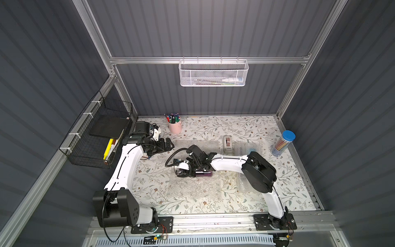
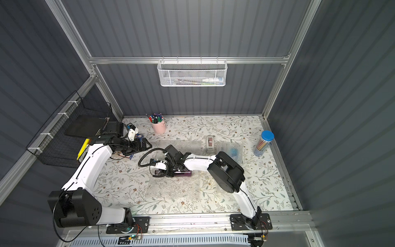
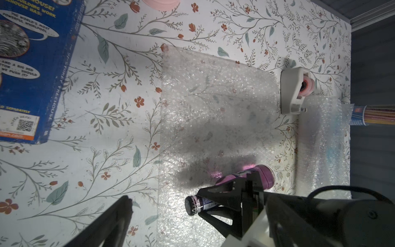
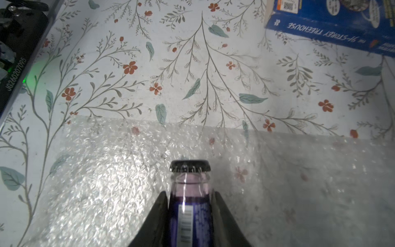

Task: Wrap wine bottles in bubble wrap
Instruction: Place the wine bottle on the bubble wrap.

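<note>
Tabletop (image 1: 149, 188) with a floral print fills the lower half of both top views. On it, at lower centre, a clear bubbled plastic sheet (image 1: 192, 190) lies flat. The right arm's black claw (image 4: 190, 198) is partly closed, its two fingers clamped on the sides of a purple labelled glass bottle (image 4: 191, 213). The bottle is horizontal over the sheet's middle, and its dark cap (image 4: 190, 166) pokes past the fingertips. At centre left, well apart from the bottle, the left claw (image 1: 167, 145) is spread wide and holds nothing.
</note>
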`<state>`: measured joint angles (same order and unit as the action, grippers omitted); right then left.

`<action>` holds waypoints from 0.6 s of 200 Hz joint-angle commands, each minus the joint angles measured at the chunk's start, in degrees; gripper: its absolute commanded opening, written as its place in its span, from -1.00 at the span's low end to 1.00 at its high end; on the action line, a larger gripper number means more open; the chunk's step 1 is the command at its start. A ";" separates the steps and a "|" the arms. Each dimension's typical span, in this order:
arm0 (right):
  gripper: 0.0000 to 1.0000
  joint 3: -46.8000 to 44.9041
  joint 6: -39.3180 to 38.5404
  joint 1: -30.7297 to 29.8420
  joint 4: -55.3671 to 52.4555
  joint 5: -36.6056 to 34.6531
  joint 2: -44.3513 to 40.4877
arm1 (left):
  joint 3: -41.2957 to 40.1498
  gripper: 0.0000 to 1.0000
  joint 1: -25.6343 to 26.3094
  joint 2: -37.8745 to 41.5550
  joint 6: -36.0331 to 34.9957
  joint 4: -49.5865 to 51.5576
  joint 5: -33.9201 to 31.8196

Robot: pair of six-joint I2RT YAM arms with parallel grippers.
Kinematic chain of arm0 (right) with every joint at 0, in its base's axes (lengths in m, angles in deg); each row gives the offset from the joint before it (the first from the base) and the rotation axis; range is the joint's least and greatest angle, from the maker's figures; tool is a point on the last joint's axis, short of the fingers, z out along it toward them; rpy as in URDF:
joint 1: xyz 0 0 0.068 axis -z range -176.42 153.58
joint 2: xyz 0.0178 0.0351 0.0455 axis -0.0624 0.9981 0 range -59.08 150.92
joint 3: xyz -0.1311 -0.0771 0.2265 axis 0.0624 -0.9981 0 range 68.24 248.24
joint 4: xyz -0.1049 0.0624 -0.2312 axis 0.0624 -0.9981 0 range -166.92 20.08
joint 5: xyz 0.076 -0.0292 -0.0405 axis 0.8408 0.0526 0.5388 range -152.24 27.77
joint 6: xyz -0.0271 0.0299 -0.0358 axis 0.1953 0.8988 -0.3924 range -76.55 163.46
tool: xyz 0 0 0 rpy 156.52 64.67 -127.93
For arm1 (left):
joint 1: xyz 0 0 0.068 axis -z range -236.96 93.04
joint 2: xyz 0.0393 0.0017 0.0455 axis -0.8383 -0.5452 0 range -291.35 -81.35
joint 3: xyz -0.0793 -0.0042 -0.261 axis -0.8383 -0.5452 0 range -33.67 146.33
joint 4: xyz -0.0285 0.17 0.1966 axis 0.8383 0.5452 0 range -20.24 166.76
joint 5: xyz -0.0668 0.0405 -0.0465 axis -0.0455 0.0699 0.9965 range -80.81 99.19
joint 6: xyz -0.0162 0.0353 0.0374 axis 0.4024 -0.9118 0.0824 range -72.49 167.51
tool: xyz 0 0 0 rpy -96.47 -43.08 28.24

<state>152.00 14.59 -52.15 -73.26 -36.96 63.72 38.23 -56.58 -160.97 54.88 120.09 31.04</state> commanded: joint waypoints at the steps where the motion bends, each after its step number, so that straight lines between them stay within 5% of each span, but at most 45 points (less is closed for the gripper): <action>1: -0.24 2.62 -2.97 -0.17 2.33 1.05 0.83 | -2.32 0.99 -0.03 0.86 0.84 1.72 3.49; 49: 0.33 1.92 0.61 0.00 2.45 -5.48 -3.18 | -4.57 0.99 -0.12 0.51 0.97 1.44 6.72; 120: 0.36 -17.85 1.27 -2.33 -3.20 1.63 -26.10 | -6.98 0.99 -0.14 -1.11 -1.40 2.44 13.42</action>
<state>141.05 15.38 -52.28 -73.04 -38.36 42.04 33.20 -56.58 -161.10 55.54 120.63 40.26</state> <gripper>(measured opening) 0.681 0.994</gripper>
